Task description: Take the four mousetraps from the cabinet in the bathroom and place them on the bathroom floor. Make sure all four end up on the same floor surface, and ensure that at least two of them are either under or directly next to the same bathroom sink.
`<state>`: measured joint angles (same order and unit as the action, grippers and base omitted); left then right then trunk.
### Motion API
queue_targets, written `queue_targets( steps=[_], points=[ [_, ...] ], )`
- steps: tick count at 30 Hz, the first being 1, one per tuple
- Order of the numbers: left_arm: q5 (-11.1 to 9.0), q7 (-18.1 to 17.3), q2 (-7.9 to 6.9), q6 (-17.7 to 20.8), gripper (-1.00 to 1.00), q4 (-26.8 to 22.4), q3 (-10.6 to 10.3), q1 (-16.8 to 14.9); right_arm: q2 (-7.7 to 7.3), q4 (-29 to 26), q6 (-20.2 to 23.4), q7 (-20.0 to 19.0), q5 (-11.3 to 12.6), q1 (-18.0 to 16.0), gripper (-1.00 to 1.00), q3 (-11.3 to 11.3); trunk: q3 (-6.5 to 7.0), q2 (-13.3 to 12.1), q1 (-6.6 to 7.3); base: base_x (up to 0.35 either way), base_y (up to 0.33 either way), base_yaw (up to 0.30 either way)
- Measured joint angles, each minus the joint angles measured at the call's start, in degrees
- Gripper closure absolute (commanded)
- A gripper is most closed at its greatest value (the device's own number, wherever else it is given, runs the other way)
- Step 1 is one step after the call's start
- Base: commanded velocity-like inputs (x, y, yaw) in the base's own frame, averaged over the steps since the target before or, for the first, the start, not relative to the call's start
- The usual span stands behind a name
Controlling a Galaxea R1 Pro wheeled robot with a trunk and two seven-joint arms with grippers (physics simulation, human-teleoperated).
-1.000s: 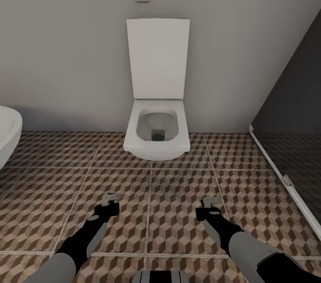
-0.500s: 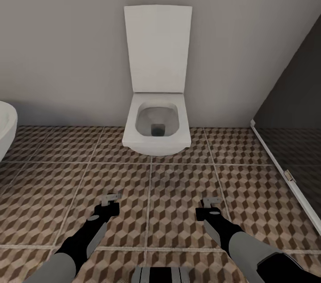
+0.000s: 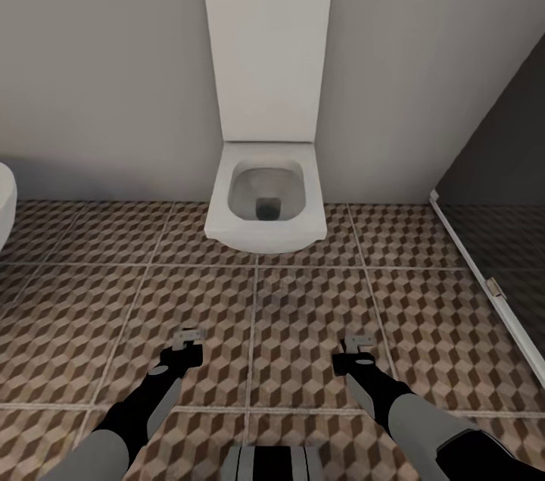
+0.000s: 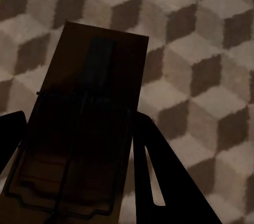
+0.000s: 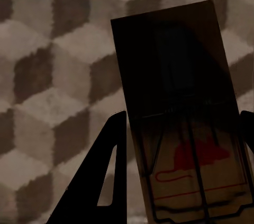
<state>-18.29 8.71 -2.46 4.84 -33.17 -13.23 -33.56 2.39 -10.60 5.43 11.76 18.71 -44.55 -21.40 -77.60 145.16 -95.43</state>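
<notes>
We're parked facing a white toilet with its lid up against a grey wall, and both arms are stretched out low over the bathroom floor, the one with the brown-and-cream cube tiles. Off to the right there's a dark glass panel with a white frame running along the tiles, and a sliver of a white fixture peeks in at the far left edge.

Left tool is clamped on a mousetrap: in the left wrist view the flat brown base sits between the two dark fingers, wire bar across it, held above the tiles. Right tool is the same deal, closed around a second mousetrap; here we can make out a red mouse print on the wood, with a finger pressed against its edge. In the head view both traps are tiny grey-brown bits at the tips, so not much detail there.
</notes>
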Motion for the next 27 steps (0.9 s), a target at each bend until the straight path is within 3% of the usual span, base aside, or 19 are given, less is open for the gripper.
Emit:
queue_targets(
  steps=[3,27],
  points=[
    [0.0,0.0,0.00,0.0,1.00,0.0,0.0,0.0,0.00,0.0,0.0,0.0,0.0,0.0,1.00,0.0,-0.67,0.0,-0.08,0.000,0.000,0.000],
    [0.0,0.6,-0.16,0.0,1.00,0.8,-0.1,0.0,0.01,0.0,-0.1,0.0,0.0,0.0,1.00,0.1,-0.67,0.0,-0.07,0.000,0.000,0.000]
  ],
)
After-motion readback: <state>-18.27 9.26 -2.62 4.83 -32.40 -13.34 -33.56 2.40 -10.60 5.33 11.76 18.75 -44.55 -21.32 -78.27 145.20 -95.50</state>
